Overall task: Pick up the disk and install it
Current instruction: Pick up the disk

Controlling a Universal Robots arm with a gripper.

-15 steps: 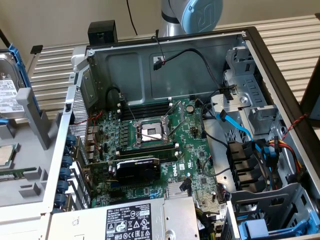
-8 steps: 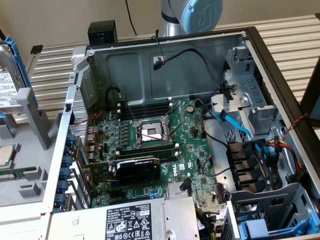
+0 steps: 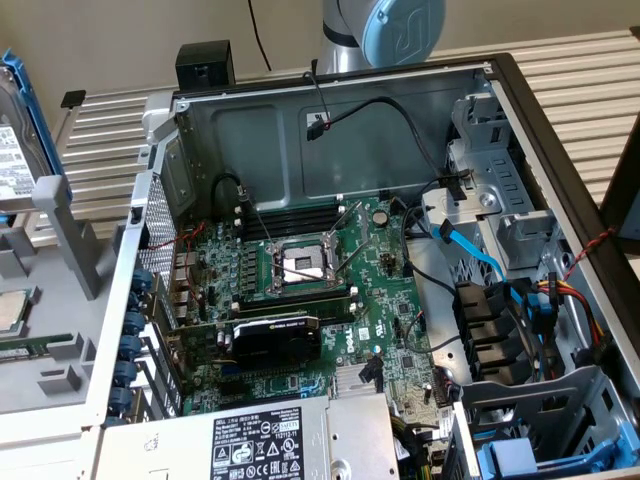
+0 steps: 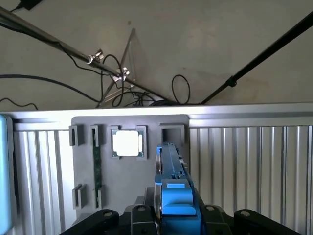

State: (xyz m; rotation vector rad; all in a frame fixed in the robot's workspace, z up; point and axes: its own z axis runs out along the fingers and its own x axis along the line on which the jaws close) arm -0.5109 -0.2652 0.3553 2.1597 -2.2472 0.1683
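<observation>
At the far left edge of the exterior view the disk (image 3: 14, 140) is on edge in its blue plastic carrier, silver face and white label toward the camera, cut off by the frame so its full length is not visible; it hangs in the air above a grey holder block (image 3: 45, 260) that sits on the ribbed bench (image 3: 110, 150). Lower on that block a small square processor chip (image 3: 10, 312) lies flat in a recess. To the right, the open computer case (image 3: 330, 260) fills most of the bench, with the green motherboard (image 3: 310, 290) inside, an empty processor socket (image 3: 300, 265) near its centre, and the grey power-supply box (image 3: 260, 445) at the case's near edge. The drive bays (image 3: 520, 400) with blue latches occupy the case's right side. The robot arm (image 3: 385, 30) shows only as a joint at the back edge. In the wrist view the disk (image 4: 172, 183) is seen edge-on directly between the dark fingers (image 4: 102, 218) of the claw (image 4: 173, 215), its long axis running away from the camera toward the square slot of the holder block (image 4: 129, 161); the chip (image 4: 127, 143) lies just beside that slot. The claw is clamped on the carrier.
</observation>
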